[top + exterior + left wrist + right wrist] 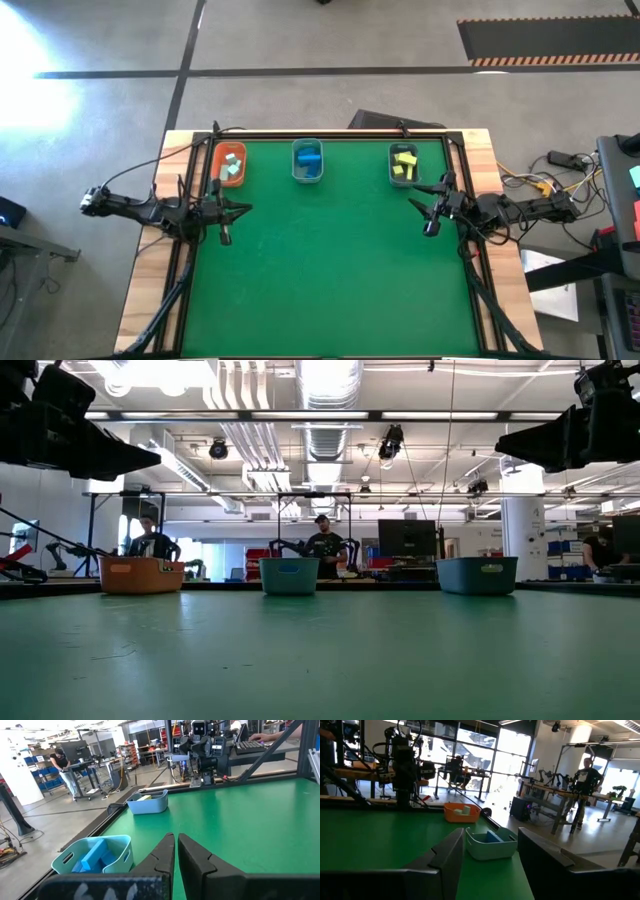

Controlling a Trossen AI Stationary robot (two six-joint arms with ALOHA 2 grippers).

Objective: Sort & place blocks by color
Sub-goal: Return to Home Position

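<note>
1. Left gripper (176, 839): hovering above the left side of the table, near the orange bin (229, 165); its two dark fingers are pressing almost together and carrying nothing.
2. Right gripper (424, 208): hovering above the right side of the table, near the grey bin (404, 166); its fingers are spreading partway apart and carrying nothing.
3. Table (330, 270): a flat green mat is covering the top, with a pale wooden border (145, 290) showing along both sides and a dark frame running around the mat.
4. Bins: three are sitting in a row along the far edge, with the orange one on the left, the clear bin (308, 162) in the middle and the grey one on the right, each well apart from the next.
5. Blocks: the mint blocks (233, 168) are lying in the orange bin, the blue blocks (309, 160) in the clear bin and the yellow blocks (404, 165) in the grey bin.
6. Floor (300, 40): grey concrete with dark lines crossing it is showing beyond the table; a striped-edge mat (540, 40) is lying at the far right.
7. Cables (530, 185): a loose tangle is lying beside the table's right edge.
8. Room: ceiling ducts (330, 390) and strip lights are running overhead; two people (322, 542) are at benches behind the bins, and others are working farther off.
</note>
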